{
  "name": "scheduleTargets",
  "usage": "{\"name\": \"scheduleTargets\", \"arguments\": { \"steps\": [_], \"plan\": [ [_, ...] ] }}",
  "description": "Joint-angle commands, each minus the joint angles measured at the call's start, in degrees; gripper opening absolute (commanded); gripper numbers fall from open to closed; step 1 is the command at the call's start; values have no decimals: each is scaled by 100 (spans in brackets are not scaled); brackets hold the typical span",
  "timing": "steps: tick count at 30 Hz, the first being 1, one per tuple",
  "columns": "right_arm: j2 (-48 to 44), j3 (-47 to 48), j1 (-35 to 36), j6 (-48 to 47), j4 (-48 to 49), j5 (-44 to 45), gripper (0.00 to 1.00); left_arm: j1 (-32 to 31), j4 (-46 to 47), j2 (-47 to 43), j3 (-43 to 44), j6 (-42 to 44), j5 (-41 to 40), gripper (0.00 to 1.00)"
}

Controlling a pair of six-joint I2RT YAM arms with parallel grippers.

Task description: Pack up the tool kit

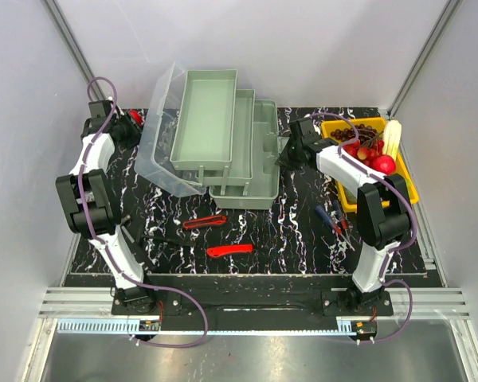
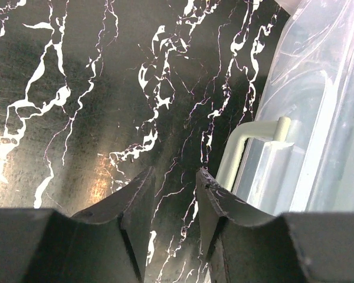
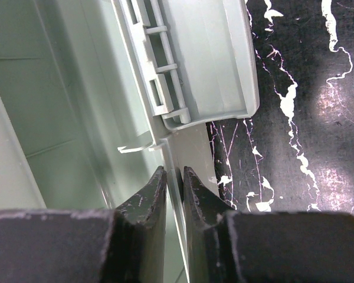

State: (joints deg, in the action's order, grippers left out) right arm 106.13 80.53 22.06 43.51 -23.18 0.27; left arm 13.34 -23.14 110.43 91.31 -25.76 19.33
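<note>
The pale grey-green toolbox (image 1: 259, 179) stands open at the back middle, its fold-out trays (image 1: 207, 119) stepped up to the left and its clear lid (image 1: 155, 155) tipped back. My right gripper (image 1: 287, 151) (image 3: 174, 171) is shut on the thin rim of the toolbox's right wall (image 3: 194, 147). My left gripper (image 1: 133, 119) (image 2: 174, 174) hovers over bare table just left of the lid, jaws narrowly apart with nothing between them; the lid handle (image 2: 248, 141) is to its right. Two red tools (image 1: 205, 223) (image 1: 229, 251) and blue- and red-handled screwdrivers (image 1: 332, 219) lie on the table.
A yellow tray (image 1: 410, 187) of fruit stands at the right, close behind my right arm. A thin black tool (image 1: 161, 238) lies near my left arm's base. The black marbled mat (image 1: 295, 239) ends at a metal rail along the near edge.
</note>
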Motion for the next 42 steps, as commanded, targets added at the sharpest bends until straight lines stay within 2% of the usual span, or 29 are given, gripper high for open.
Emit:
{"name": "scheduleTargets", "arguments": {
  "steps": [1,8,21,34,39,42],
  "plan": [
    [84,-275,-229,17,-477,474,20,-104,257,40,-34,229,-16,37],
    [-4,-424,-282,61,-486,623,20,-121,-33,48,-43,405,-887,33],
    [-83,-723,-404,53,-486,711,19,-121,-68,163,-87,440,-922,34],
    [-154,-829,-466,35,-451,658,19,-113,-59,286,-113,238,-861,30],
    [-198,-759,-466,-26,-451,658,22,-113,-138,93,-34,159,-1098,30],
    [-311,-662,-466,-53,-451,562,28,-113,-410,-13,185,89,-1387,32]
  ]
}}
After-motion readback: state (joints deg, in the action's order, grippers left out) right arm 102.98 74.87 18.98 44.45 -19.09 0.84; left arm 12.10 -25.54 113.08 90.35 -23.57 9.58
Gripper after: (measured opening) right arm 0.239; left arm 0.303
